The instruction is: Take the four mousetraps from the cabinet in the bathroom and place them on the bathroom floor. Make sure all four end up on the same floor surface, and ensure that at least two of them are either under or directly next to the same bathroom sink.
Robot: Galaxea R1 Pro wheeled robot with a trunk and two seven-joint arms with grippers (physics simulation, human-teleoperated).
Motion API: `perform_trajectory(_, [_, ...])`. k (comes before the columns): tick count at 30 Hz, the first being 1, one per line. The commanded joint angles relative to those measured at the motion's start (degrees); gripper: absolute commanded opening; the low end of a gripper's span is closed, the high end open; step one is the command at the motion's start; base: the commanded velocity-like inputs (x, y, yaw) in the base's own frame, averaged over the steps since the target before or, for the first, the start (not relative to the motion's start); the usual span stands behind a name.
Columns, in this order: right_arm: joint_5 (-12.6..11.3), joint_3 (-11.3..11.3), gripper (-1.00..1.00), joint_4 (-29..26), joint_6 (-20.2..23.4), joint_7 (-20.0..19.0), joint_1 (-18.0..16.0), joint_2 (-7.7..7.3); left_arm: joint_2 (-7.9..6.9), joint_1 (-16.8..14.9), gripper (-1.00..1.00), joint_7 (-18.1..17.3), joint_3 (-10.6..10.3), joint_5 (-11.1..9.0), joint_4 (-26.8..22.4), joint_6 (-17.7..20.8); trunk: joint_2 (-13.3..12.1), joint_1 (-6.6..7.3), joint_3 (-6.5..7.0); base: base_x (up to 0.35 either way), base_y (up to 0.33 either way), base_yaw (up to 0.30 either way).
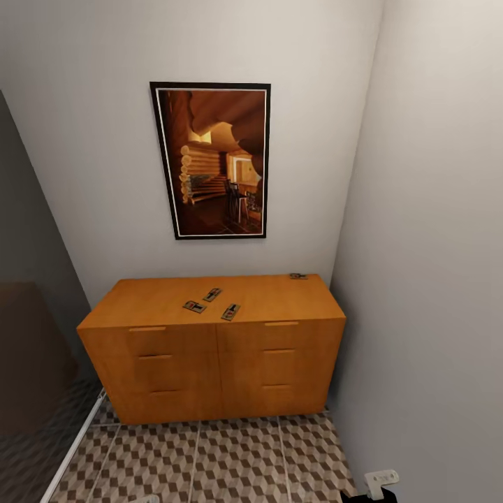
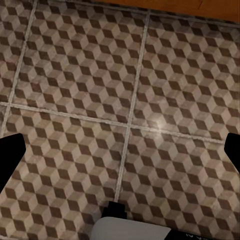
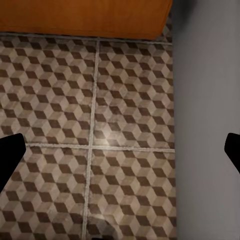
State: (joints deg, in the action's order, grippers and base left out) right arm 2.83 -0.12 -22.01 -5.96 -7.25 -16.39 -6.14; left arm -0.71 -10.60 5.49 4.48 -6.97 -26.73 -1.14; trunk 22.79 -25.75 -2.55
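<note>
The orange-brown cabinet (image 1: 209,363) stands against the back wall, drawers shut. On its top lie several mousetraps: three close together near the middle (image 1: 195,306) (image 1: 212,294) (image 1: 230,311), and another at the back right corner (image 1: 298,276). The cube-patterned bathroom floor (image 1: 230,461) spreads in front of it. My left gripper (image 2: 120,150) hangs open over the floor (image 2: 150,75), its dark fingertips (image 2: 10,155) far apart and nothing between them. My right gripper (image 3: 120,152) is open too, over the floor (image 3: 125,100) beside the cabinet's foot (image 3: 85,17).
A grey wall (image 1: 433,279) closes the right side next to the cabinet and shows in the right wrist view (image 3: 205,125). A framed picture (image 1: 213,161) hangs above the cabinet. At the left stands a dark panel (image 1: 28,349) with a white strip (image 1: 73,447) on the floor.
</note>
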Motion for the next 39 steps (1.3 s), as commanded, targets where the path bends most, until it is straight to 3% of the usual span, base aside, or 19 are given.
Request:
perform_trajectory(1, [0.3,0.0,1.00,0.0,-0.2,-0.2,0.0,-0.02,0.03,0.0,1.00,0.1,-0.1,-0.6,0.0,-0.1,0.1,-0.03,-0.13,0.000,0.000,0.000])
perform_trajectory(7, [0.9,0.2,1.00,-0.1,0.0,-0.9,0.0,-0.01,-0.07,0.0,1.00,-0.1,-0.2,-0.7,-0.6,-0.1,0.1,-0.03,-0.13,0.000,0.000,0.000])
perform_trajectory(13, [1.0,0.0,1.00,-4.1,0.4,-0.4,-0.1,0.45,0.16,0.0,1.00,-0.2,-0.4,-0.6,-5.1,0.4,0.1,-0.03,-0.13,0.000,0.000,0.000])
perform_trajectory(14, [1.0,0.0,1.00,-7.7,0.7,-0.3,-0.1,0.54,0.18,0.0,1.00,-0.1,-0.4,-0.6,-8.3,0.5,0.1,-0.03,-0.13,0.000,0.000,0.000])
perform_trajectory(20, [1.0,0.0,1.00,-14.4,1.0,-0.3,-0.4,0.59,0.06,0.0,1.00,0.0,-0.4,-0.6,-16.1,3.5,0.1,-0.03,-0.13,0.000,0.000,0.000])
perform_trajectory(30, [0.3,-0.1,1.00,-29.2,5.5,-0.3,-1.5,0.60,0.28,-0.3,1.00,0.1,-0.4,-0.7,-36.6,14.1,0.1,-0.03,-0.13,0.000,0.000,0.000])
perform_trajectory(35, [-0.1,-0.1,1.00,-36.8,9.3,-0.3,-3.9,1.12,0.77,-2.2,1.00,0.0,-0.4,-0.7,-46.9,20.0,0.1,-0.03,-0.13,0.000,0.000,0.000])
perform_trajectory(36, [-0.5,-0.1,1.00,-40.0,12.1,-0.3,-5.6,1.81,1.14,-3.3,1.00,0.0,-0.4,-0.8,-51.2,22.0,0.1,-0.03,-0.13,0.000,0.000,0.000])
perform_trajectory(38, [-0.9,-0.1,1.00,-41.7,13.6,-0.3,-6.4,2.01,1.40,-3.9,1.00,0.0,-0.5,-0.8,-53.0,22.8,0.1,-0.03,-0.13,0.000,0.000,0.000])
perform_trajectory(39, [-2.5,-0.1,1.00,-46.5,17.7,-0.3,-7.7,2.25,2.56,-5.6,1.00,0.0,-0.5,-0.8,-56.1,24.7,0.1,-0.03,-0.13,0.000,0.000,0.000])
